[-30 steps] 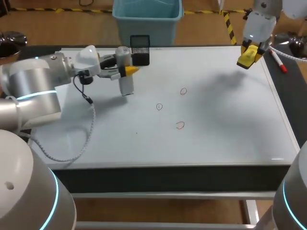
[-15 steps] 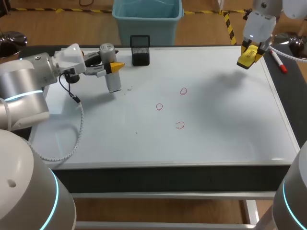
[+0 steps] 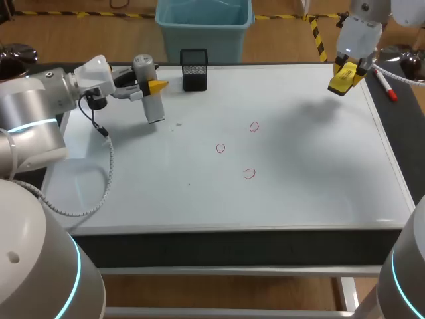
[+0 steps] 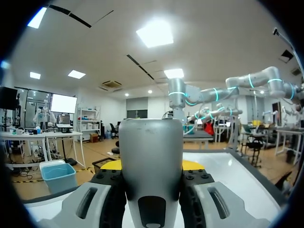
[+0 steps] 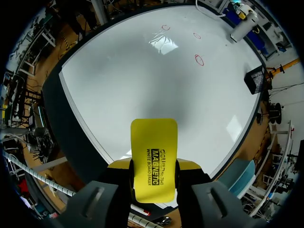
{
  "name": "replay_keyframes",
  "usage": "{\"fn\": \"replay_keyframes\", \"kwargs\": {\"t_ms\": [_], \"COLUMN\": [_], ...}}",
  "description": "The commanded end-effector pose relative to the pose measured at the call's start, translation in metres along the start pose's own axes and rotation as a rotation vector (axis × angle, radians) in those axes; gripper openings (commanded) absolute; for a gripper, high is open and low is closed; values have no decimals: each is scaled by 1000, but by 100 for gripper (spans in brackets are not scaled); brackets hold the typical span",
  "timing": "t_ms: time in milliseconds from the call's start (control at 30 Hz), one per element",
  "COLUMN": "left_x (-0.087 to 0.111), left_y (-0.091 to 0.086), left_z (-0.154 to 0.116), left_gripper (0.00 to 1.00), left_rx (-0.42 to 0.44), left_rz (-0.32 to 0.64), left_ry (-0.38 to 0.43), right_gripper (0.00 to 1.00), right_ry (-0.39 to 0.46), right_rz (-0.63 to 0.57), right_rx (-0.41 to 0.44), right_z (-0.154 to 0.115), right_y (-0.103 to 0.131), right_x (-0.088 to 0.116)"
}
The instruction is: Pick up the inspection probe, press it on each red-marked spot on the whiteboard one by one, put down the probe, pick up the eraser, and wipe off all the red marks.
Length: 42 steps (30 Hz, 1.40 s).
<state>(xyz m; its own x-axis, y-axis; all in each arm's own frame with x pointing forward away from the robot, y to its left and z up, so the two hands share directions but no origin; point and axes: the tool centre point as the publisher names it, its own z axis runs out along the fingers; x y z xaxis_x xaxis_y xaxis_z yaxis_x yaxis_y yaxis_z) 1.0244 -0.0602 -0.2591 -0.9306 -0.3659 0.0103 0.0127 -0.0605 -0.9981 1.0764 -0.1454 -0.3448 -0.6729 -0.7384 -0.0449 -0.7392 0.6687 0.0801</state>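
The silver cylindrical probe (image 3: 150, 91) stands nearly upright over the far left of the whiteboard (image 3: 305, 173), its lower end close to the surface. My left gripper (image 3: 151, 88) is shut on it; in the left wrist view the probe (image 4: 150, 156) fills the gap between the fingers. Three red circles (image 3: 254, 126) (image 3: 220, 147) (image 3: 249, 173) lie near the board's middle, well to the right of the probe. Above the far right corner, my right gripper (image 3: 345, 75) is shut on the yellow eraser (image 5: 153, 149), which sticks out ahead of the fingers over the board's edge.
A black mesh holder (image 3: 194, 68) stands at the board's far edge, just right of the probe. A red marker pen (image 3: 385, 85) lies on the dark strip beside the right edge. The left arm's cable (image 3: 109, 166) hangs over the board's left side.
My left arm has drawn back to the left and toward the far edge with the probe in it. The right arm and eraser have not moved.
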Motion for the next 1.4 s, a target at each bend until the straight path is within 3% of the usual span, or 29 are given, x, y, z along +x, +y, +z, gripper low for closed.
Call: {"fn": "replay_keyframes", "kwargs": {"t_ms": [33, 133, 267, 433, 700, 900, 1167, 1400], "left_x": [3, 3, 3, 3, 3, 3, 3, 3], "left_y": [-3, -3, -3, -3, -3, -3, -3, -3], "left_z": [2, 2, 2, 2, 2, 2, 2, 2], "left_gripper": [0, 0, 0, 0, 0, 0, 0, 0], "left_rx": [-4, -4, -4, -4, -4, -4, -4, -4], "left_rz": [1, 1, 1, 1, 1, 1, 1, 1], "left_ry": [-8, -8, -8, -8, -8, -8, -8, -8], "right_gripper": [0, 0, 0, 0, 0, 0, 0, 0], "right_ry": [3, 3, 36, 46, -11, -11, 46, 33], "right_rz": [-2, -2, -104, -216, -422, -550, -667, -723], "right_rx": [2, 2, 37, 20, -28, -45, -54, -49], "right_z": [-1, -1, -3, 6, 8, 7, 22, 34], "right_y": [0, 0, 27, 79, 173, 226, 273, 309], "right_x": [1, 1, -5, -13, -18, -17, -25, -50]}}
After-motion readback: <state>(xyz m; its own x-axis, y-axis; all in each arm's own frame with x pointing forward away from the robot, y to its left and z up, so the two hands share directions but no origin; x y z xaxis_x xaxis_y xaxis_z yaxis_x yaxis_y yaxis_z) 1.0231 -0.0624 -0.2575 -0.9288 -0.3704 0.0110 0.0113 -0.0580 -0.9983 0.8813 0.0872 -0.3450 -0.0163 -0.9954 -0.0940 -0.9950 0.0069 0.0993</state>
